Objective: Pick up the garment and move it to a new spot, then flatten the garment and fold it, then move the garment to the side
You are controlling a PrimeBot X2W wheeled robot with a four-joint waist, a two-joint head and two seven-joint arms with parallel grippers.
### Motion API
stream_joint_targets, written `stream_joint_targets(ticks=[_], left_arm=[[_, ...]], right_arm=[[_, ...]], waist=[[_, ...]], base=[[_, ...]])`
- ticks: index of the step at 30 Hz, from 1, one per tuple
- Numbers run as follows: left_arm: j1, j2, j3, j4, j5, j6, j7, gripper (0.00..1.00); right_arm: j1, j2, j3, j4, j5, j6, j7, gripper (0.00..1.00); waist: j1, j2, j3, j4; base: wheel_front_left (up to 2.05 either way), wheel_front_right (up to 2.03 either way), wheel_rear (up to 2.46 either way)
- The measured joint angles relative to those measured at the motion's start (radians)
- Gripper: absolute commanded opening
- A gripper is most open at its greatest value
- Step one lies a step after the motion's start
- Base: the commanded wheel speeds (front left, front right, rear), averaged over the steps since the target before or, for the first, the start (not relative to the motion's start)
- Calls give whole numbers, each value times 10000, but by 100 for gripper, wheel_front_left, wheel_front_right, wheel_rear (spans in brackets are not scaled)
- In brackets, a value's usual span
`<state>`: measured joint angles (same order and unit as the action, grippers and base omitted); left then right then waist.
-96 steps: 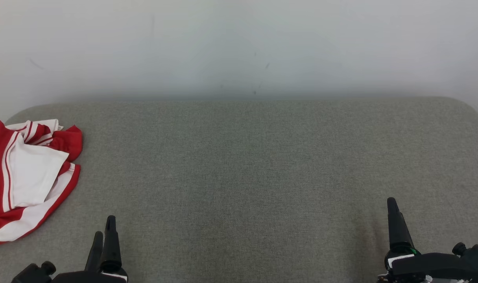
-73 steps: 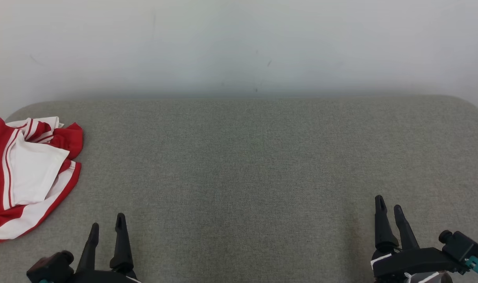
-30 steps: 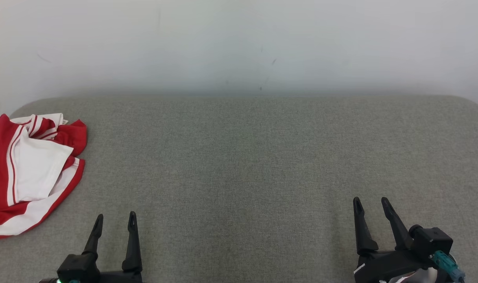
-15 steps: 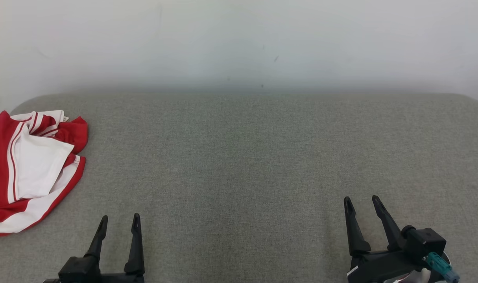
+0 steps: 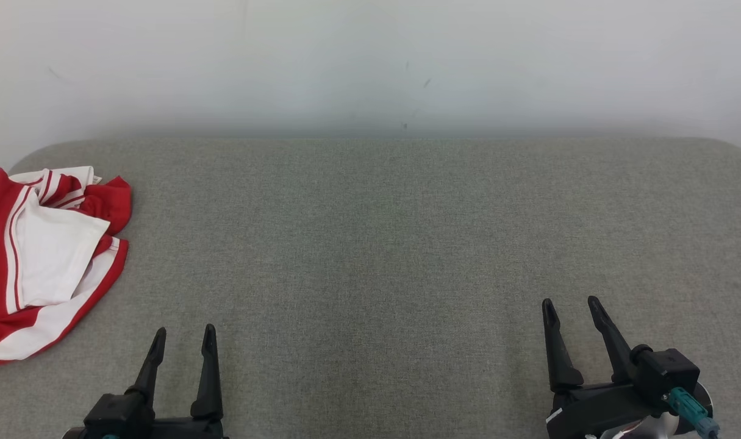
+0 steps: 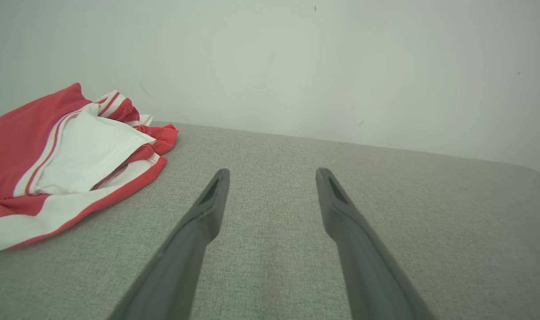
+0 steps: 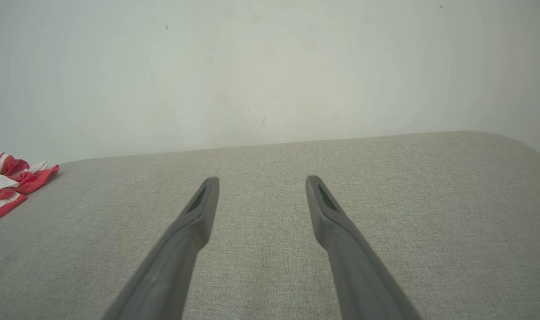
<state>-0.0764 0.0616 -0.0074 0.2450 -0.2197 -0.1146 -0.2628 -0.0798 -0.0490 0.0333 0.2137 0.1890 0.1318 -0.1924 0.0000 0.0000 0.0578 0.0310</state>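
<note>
A crumpled red garment with broad white bands and thin stripes (image 5: 41, 268) lies bunched at the left edge of the grey fabric-covered worktop (image 5: 370, 244), toward its far left corner. A white panel lies folded over the top of it, with ruffled red cloth behind. The left hand (image 5: 184, 331) is by the near edge, to the right of the garment and apart from it, its fingers spread. The right hand (image 5: 570, 302) is toward the near right corner, well apart from the garment, its fingers likewise spread.
</note>
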Motion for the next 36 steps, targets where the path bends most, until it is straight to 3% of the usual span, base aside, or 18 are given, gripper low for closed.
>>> stream_joint_targets(ticks=[9,16,36], left_arm=[[-86,-35,50,157,92,-17,0,100],[-117,-63,121,284,115,-46,0,100],[182,-90,512,178,157,104,-2,100]], right_arm=[[10,-4,-44,-35,-171,0,90,100],[47,-2,69,-121,-236,0,247,100],[214,-2,414,-105,-217,0,349,100]], waist=[[0,0,26,111],[0,0,-5,566],[0,0,-134,3499]], base=[[0,0,0],[0,0,0],[0,0,0]])
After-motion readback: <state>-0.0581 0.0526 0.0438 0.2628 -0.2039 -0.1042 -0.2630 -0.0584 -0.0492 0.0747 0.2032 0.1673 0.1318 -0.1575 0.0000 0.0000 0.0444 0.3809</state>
